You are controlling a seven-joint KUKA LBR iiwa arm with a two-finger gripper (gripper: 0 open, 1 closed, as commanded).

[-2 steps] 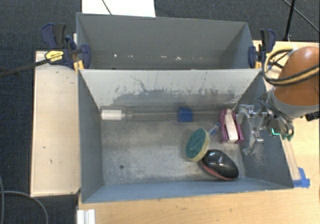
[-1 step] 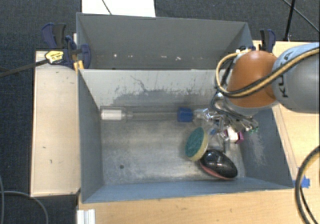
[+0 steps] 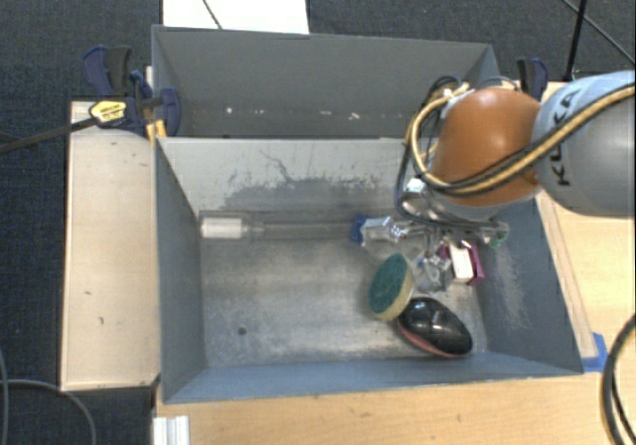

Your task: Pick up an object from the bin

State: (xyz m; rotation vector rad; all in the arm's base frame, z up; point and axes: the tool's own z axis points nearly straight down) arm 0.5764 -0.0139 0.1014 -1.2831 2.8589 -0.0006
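Note:
My gripper (image 3: 434, 252) hangs low in the right part of the bin, under the arm's orange dome. Just left of it and below, a round green scouring pad with a yellow edge (image 3: 390, 285) stands tilted on the floor. A black oval thing with a red stripe, like a computer mouse (image 3: 434, 327), lies in front of the pad near the front wall. A small pink and white thing (image 3: 464, 262) sits right beside the gripper on its right. Which of these the gripper touches I cannot tell.
A long clear tube with a white cap at its left end (image 3: 223, 227) and a blue fitting at its right end (image 3: 364, 230) lies along the back of the floor. The arm comes in over the right wall.

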